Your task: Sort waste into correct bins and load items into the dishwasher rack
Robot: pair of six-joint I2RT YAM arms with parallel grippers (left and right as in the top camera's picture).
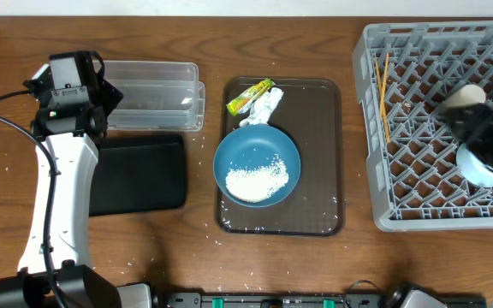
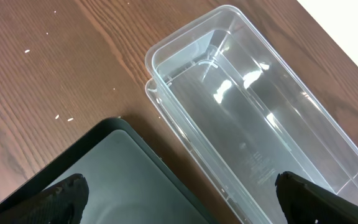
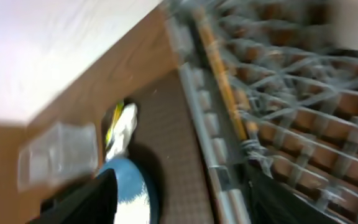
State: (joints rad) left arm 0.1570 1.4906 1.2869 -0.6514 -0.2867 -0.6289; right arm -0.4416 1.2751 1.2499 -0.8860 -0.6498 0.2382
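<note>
left end effector: wide apart | dark-blue bowl: holds white rice

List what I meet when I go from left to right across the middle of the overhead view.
Black tray → dark-blue bowl with rice, on the brown serving tray → grey dishwasher rack.

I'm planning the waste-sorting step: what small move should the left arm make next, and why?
Probably reach the left gripper toward the small yellow-green snack wrapper. Its jaws stand open and empty above the clear rectangular plastic tub and shallow black rectangular tray, while the wrapper and crumpled white tissue lie unsorted on the brown serving tray, at its corner nearest that gripper.
</note>
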